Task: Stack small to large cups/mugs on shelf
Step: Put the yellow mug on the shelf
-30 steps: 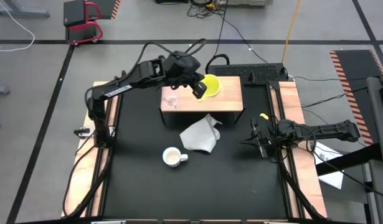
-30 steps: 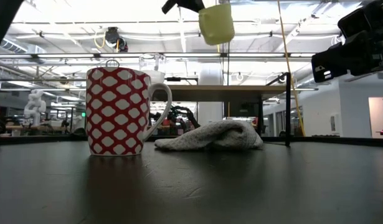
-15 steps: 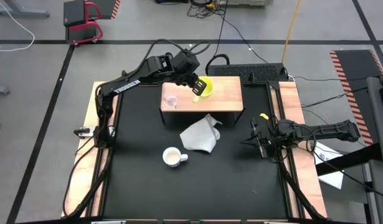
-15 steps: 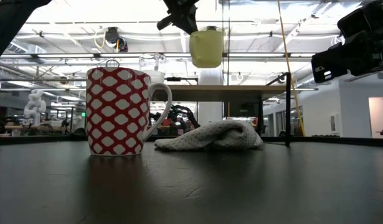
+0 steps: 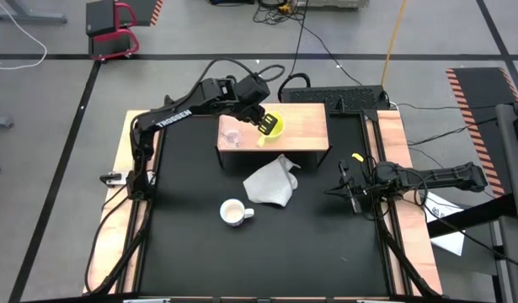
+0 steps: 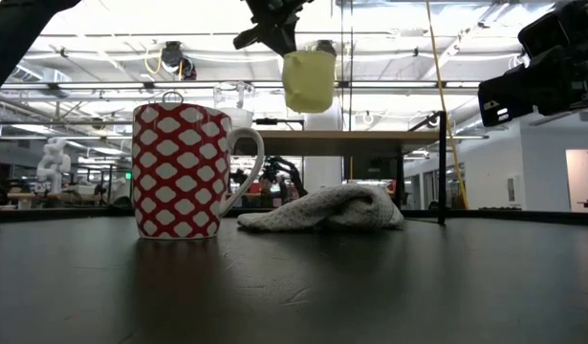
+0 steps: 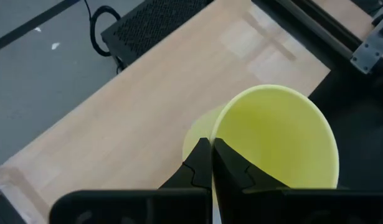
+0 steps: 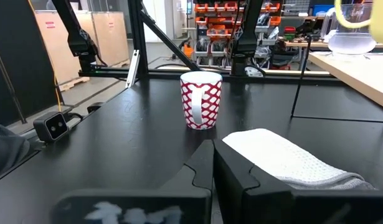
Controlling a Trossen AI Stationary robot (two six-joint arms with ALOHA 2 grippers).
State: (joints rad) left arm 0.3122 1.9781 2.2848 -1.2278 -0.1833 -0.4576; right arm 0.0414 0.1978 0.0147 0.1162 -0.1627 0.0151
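Left pincer grips yellow cup above shelf.

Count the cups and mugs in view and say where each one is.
3: clear glass cup on the shelf; yellow cup held above it by the left gripper; red-patterned mug on the tabletop.

black tabletop: carries white patterned mug, grey-white cloth, shelf | shelf: light-wood top, tiny clear glass cup stands near its left end
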